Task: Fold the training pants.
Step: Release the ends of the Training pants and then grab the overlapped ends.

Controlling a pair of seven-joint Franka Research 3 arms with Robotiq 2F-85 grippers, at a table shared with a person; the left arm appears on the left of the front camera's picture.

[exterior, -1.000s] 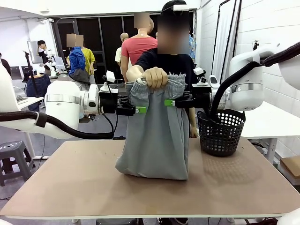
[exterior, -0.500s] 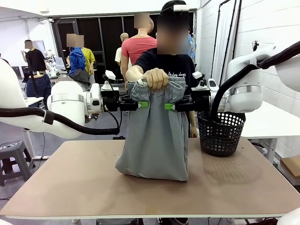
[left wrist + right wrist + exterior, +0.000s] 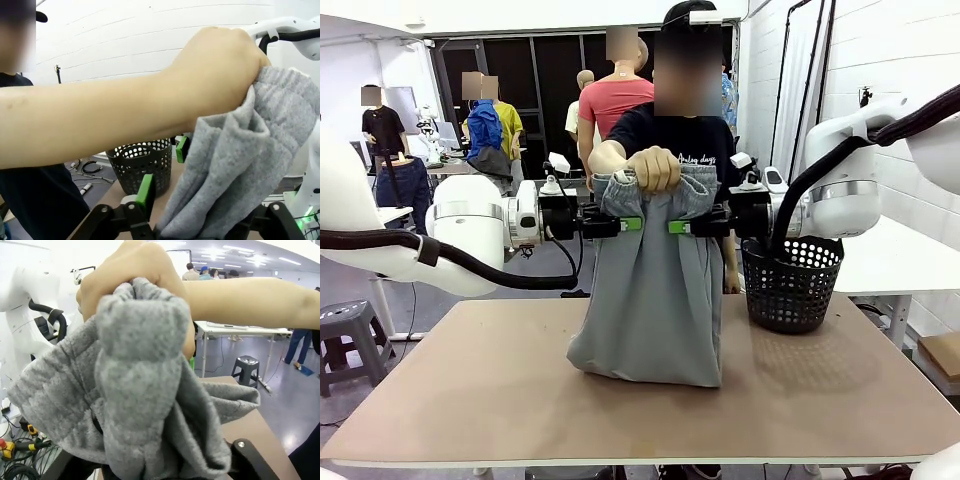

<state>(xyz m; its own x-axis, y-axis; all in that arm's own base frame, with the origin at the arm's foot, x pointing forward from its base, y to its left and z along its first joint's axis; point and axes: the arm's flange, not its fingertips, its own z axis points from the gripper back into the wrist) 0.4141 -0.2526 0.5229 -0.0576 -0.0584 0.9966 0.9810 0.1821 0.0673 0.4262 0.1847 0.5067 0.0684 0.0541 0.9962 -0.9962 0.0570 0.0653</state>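
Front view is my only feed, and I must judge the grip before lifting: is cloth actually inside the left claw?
Observer: Yes. The left wrist view shows the training pants hanging inside the left claw, but its green pad stands clear of the cloth.
Operator: And the right side?
Observer: In the right wrist view, bunched cloth covers the right claw, and the person's hand grips the waistband above it.

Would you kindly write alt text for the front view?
A person's hand holds grey training pants up by the waistband over a brown table, while the left gripper and right gripper meet the fabric's sides. A black basket stands alongside.
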